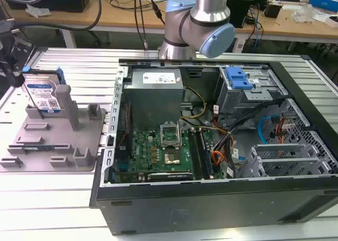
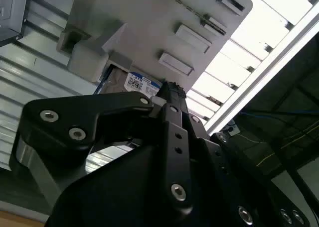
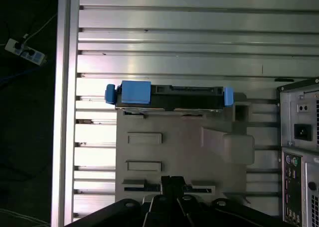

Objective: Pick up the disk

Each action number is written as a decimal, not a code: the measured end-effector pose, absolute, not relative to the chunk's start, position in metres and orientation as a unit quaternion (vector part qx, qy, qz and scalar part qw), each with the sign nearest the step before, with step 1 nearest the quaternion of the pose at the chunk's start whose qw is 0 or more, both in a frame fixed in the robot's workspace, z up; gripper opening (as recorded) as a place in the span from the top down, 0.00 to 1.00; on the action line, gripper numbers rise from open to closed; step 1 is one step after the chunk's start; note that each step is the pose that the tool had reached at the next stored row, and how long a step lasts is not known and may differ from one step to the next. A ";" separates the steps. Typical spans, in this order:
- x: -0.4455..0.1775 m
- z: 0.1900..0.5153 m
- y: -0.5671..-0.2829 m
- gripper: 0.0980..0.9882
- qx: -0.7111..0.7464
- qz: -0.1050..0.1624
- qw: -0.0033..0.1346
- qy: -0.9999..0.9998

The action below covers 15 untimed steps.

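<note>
Disk [image 1: 43,95] stands on edge in a slot at the back of the grey fixture [image 1: 53,146], label facing out. In the exterior view it is at about 10 o'clock from the open computer case [image 1: 211,198], well apart from it. The blue frame [image 3: 135,92] runs along its edges. In the first wrist view the disk [image 3: 172,96] is seen edge-on from above, a thin dark bar with blue tabs at both ends. In the second wrist view part of its label [image 2: 142,82] peeks past the end effector.

Why upright: the slot and the tall post [image 1: 66,101] just beside it prop the drive so its thin top edge is free. Judged, that leaves both flat faces open for a pinch from above. The fixture lies flat on the slatted aluminium tabletop [image 1: 53,198], at 9 o'clock of the case. The other slots look unfilled, apart from one thin strip I can't identify.

End effector [image 3: 172,183] hangs over the fixture [image 3: 184,152], pointing down at it and apart from the disk, with a run of bare fixture between them. It reads as drawn in to a narrow slit, tips together, gripping nothing and touching nothing. Second wrist view agrees: the end effector [image 2: 169,90] lines up close to the label, with no visible contact.

Arm [image 1: 198,19] rises at 12 o'clock behind the case. Blue drive-bay latch [image 1: 237,78] inside the case is not the target. Pick not yet made.
</note>
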<state>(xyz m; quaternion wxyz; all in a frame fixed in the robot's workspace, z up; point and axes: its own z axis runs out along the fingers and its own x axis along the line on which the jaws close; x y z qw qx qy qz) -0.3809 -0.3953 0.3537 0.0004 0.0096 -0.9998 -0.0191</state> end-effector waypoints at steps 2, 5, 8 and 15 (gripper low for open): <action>-0.381 0.354 -0.395 0.99 0.010 -0.019 0.000 -1.000; -0.381 0.354 -0.395 0.99 0.010 -0.019 0.000 -1.000; -0.381 0.354 -0.395 0.99 0.010 -0.019 0.000 -1.000; -0.381 0.354 -0.395 0.99 0.013 -0.019 0.000 -1.000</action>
